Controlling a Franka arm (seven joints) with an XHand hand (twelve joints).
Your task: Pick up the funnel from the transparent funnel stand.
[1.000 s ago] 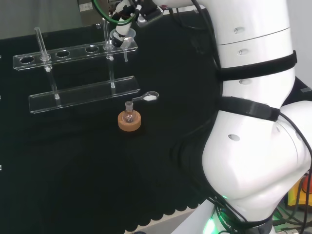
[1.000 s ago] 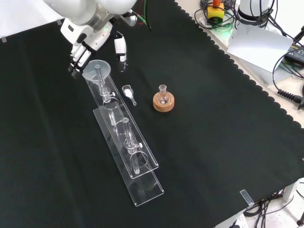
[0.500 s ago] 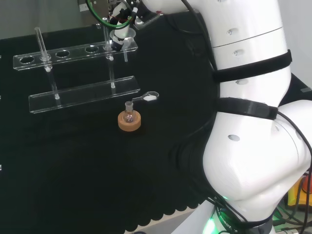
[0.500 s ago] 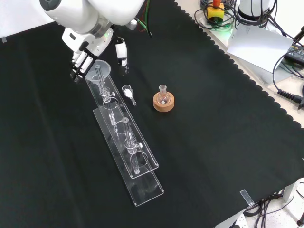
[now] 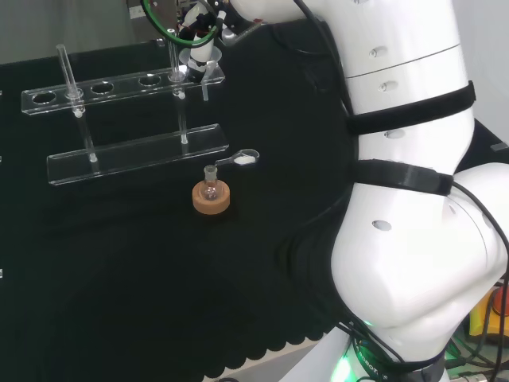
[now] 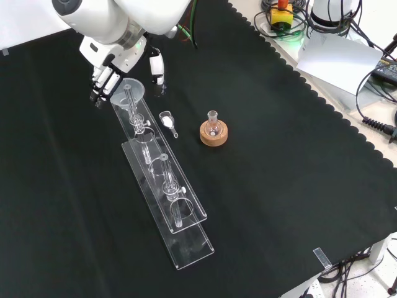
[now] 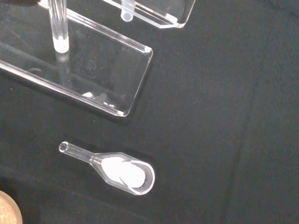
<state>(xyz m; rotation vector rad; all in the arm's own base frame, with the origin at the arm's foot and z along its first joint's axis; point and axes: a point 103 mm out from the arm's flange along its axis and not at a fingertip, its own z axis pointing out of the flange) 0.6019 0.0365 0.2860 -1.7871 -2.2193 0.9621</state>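
1. We are seeing the hand (image 6: 115,65) at the upper left of the front view, fingers spread around the funnel (image 6: 127,91).
2. The funnel is sitting in the stand (image 6: 162,180).

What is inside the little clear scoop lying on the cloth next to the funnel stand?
The scoop holds a small heap of white powder in its bowl; its tubular handle looks empty. It lies apart from the funnel stand, and whatever is beneath the powder is covered.

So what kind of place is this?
Probably a chemistry lab test bench: a clear funnel stand, a small flask on a cork ring, and a scoop of white powder.
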